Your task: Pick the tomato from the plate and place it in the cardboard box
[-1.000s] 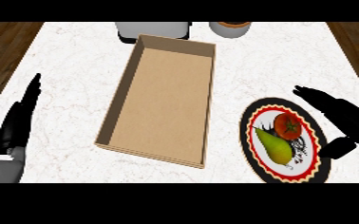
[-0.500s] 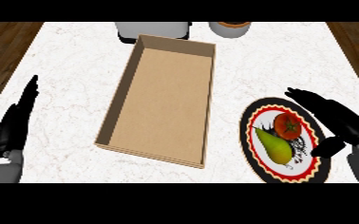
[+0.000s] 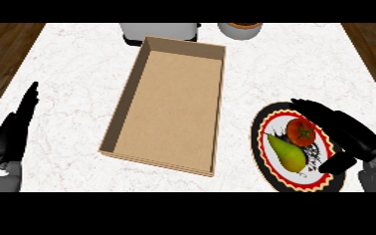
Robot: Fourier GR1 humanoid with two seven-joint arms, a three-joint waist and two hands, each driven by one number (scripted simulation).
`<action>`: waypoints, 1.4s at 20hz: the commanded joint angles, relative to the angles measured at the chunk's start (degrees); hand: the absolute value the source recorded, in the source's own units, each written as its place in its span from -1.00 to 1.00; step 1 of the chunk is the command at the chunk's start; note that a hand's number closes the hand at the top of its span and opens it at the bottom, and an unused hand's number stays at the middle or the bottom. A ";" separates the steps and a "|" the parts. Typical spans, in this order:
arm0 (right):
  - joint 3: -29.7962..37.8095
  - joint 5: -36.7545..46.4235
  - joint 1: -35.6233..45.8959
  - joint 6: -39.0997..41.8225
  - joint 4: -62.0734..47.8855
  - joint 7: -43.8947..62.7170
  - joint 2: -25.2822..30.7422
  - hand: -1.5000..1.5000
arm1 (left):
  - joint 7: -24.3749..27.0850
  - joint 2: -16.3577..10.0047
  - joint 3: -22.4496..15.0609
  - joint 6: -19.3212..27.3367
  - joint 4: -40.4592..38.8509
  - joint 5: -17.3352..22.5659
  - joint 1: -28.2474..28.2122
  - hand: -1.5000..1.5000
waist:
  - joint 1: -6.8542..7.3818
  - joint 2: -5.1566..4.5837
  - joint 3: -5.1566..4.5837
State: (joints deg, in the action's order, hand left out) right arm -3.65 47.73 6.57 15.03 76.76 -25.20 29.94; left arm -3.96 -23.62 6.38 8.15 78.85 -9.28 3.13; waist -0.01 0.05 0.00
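Note:
A red tomato [image 3: 301, 131] lies on a round plate [image 3: 272, 175] with a red and black rim, at the right of the counter. A green pear [image 3: 287, 152] lies beside it on the same plate. My right hand [image 3: 345, 133] hovers over the plate's right side, fingers spread past the tomato's far and right sides and thumb near the pear's lower end; it holds nothing. The open cardboard box [image 3: 170, 101] stands empty in the middle. My left hand [image 3: 16, 128] rests open at the left edge, fingers up.
A grey appliance [image 3: 160, 31] stands just behind the box at the counter's far edge. A round container [image 3: 240, 29] stands to its right. Dark wood floor shows past the counter's left and right far corners.
My right hand has moved left and down over the plate, closing in around the tomato. The left hand has drifted slightly toward the left edge.

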 commanded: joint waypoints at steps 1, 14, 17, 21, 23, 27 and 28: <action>-0.05 2.46 -0.60 0.68 2.11 0.09 -2.33 -1.00 | -1.95 1.60 0.65 -0.71 3.07 -1.79 -0.69 0.00 | 0.07 -0.01 0.01; -0.43 11.22 1.32 -0.81 -4.92 6.56 -6.28 -1.00 | 3.85 0.60 4.77 -3.98 -4.53 -2.86 1.98 0.00 | 0.09 -0.08 0.00; -2.14 14.97 3.35 -8.73 -8.56 8.61 -10.55 1.00 | -2.89 3.58 1.63 -1.42 3.28 -4.84 0.56 0.00 | 0.43 -0.05 0.05; 1.72 14.36 5.54 -14.47 -9.64 3.81 -7.56 1.00 | 0.59 2.69 3.57 -2.74 -4.54 -3.77 4.91 0.00 | 0.03 -0.13 0.02; 1.35 16.20 6.95 -17.39 -10.94 6.16 -10.12 1.00 | 1.08 3.16 3.42 -1.59 -5.36 -5.08 5.20 0.00 | 0.06 -0.12 0.01; 0.69 13.77 18.77 -10.64 -21.06 -3.15 -7.88 1.00 | -0.08 3.98 2.10 -3.30 0.83 -4.07 1.25 0.00 | 1.96 -0.38 0.10; -0.46 14.63 20.22 -11.74 -25.51 -6.29 -7.97 1.00 | 0.00 2.94 2.35 -4.41 -0.04 -3.48 4.20 0.00 | 2.89 -0.86 0.17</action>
State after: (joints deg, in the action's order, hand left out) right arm -3.13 62.54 19.77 2.78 60.24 -24.61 21.64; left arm -3.81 -20.82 9.44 4.79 77.89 -13.08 6.02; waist 1.18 -0.18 -0.13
